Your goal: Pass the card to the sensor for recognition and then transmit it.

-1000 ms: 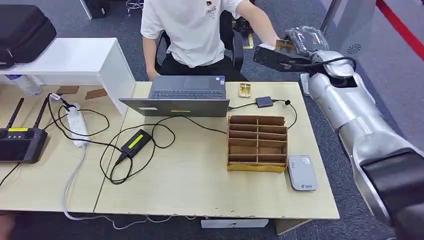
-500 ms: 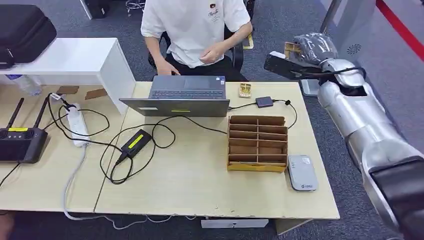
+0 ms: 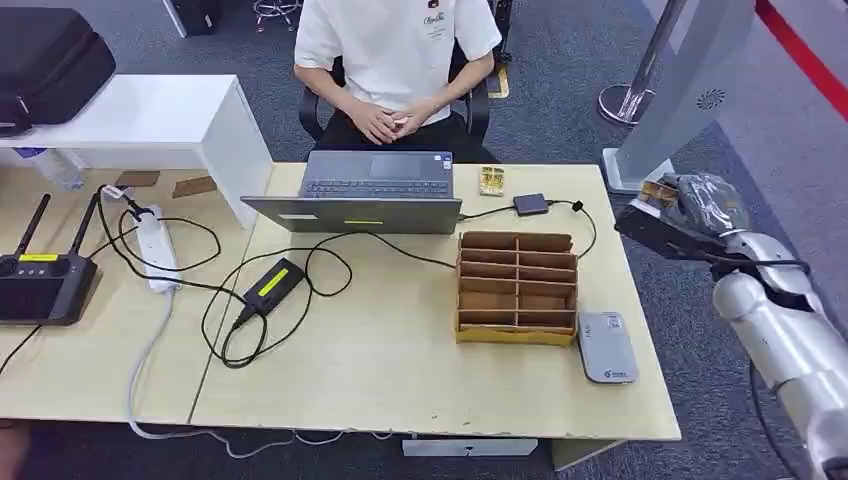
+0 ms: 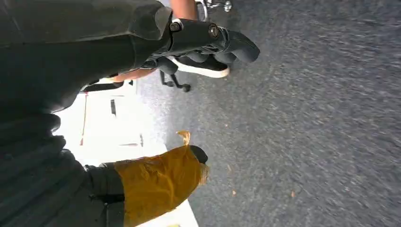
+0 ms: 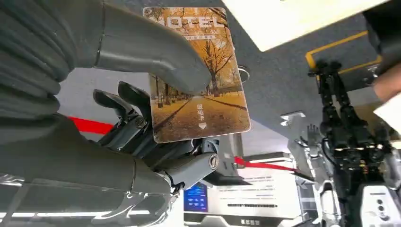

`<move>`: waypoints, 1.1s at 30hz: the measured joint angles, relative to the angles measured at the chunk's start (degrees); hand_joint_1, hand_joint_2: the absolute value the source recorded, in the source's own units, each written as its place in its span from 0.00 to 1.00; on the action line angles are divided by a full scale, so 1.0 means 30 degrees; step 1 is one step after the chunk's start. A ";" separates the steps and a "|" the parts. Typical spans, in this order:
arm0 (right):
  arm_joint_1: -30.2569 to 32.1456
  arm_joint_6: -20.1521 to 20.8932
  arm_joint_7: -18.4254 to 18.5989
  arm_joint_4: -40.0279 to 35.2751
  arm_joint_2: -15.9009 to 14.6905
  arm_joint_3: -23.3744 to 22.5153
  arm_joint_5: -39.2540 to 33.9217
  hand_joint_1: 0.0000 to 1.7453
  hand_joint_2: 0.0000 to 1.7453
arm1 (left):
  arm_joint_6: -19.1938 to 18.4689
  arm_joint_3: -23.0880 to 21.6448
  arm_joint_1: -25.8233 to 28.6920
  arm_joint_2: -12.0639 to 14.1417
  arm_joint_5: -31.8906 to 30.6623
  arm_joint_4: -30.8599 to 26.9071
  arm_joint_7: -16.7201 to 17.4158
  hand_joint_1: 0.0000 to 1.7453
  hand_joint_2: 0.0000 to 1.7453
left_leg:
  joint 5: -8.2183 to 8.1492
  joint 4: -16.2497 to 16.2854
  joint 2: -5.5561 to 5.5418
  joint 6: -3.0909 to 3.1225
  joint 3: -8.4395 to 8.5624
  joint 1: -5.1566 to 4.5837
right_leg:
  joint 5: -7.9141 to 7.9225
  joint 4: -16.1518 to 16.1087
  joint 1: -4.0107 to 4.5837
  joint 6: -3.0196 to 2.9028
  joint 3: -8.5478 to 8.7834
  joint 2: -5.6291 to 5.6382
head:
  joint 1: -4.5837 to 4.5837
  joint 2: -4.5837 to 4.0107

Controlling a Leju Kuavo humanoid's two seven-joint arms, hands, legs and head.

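one card [image 5: 198, 90] pinched in right robot hand [image 5: 142, 118].

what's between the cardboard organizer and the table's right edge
In the head view, a grey card sensor lies flat between the cardboard organizer and the table's right edge.

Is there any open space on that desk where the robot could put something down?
Yes: the near part of the table, between the black power adapter and the cardboard organizer, is bare. Around the laptop and power strip, cables crowd it. The white reader takes the near right corner.
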 joint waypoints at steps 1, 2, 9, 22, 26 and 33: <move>0.0444 -0.0058 -0.0029 -0.0291 -0.0196 -0.0262 -0.0058 1.00 1.00 | 0.0073 0.0000 0.0005 -0.0029 0.0000 0.0000 -0.0190 0.00 1.00 | 0.0000 -0.0002 0.0016 -0.0001 0.0005 -0.0001 | 0.0000 0.0000 -0.0001 0.0000 -0.0008 0.0013 | 0.0000 0.0000; 0.0917 -0.0138 -0.0043 -0.0594 -0.0398 -0.0536 -0.0101 1.00 1.00 | 0.0276 0.0000 0.0003 -0.0087 -0.0007 0.0000 -0.0529 0.00 1.00 | -0.0001 -0.0001 0.0022 -0.0001 0.0007 0.0000 | 0.0000 0.0000 0.0000 0.0000 -0.0008 0.0014 | -0.0015 0.0000; 0.3585 -0.0138 -0.0321 -0.2316 -0.0859 -0.2477 0.0212 1.00 1.00 | 0.0276 0.0022 -0.0029 -0.0248 -0.0007 0.0000 -0.0444 0.00 1.00 | 0.0000 -0.0008 0.0021 0.0000 0.0007 0.0002 | 0.0000 0.0002 0.0001 0.0000 -0.0009 0.0012 | 0.0000 0.0000; 0.6227 -0.0029 -0.0801 -0.3387 -0.0487 -0.3678 0.1298 1.00 1.00 | -0.0161 0.0117 -0.0043 -0.0291 -0.0015 0.0000 0.0037 0.00 1.00 | 0.0000 -0.0015 0.0020 0.0000 0.0000 0.0000 | -0.0001 0.0003 0.0000 0.0000 -0.0009 0.0008 | 0.0000 0.0000; 0.6603 -0.0080 -0.0889 -0.3328 -0.0254 -0.3678 0.1436 1.00 1.00 | -0.0219 0.0117 -0.0042 -0.0291 -0.0022 0.0000 0.0059 0.00 1.00 | 0.0000 -0.0016 0.0021 0.0000 0.0001 0.0001 | -0.0001 0.0003 0.0001 0.0000 -0.0009 0.0010 | -0.0007 0.0000; 0.7101 -0.0197 -0.0962 -0.3044 0.0293 -0.3664 0.1742 1.00 1.00 | -0.0241 0.0117 -0.0048 -0.0291 -0.0036 0.0000 0.0066 0.00 1.00 | 0.0000 -0.0019 0.0023 -0.0001 0.0002 0.0002 | -0.0002 0.0003 0.0001 -0.0001 -0.0010 0.0010 | 0.0007 0.0000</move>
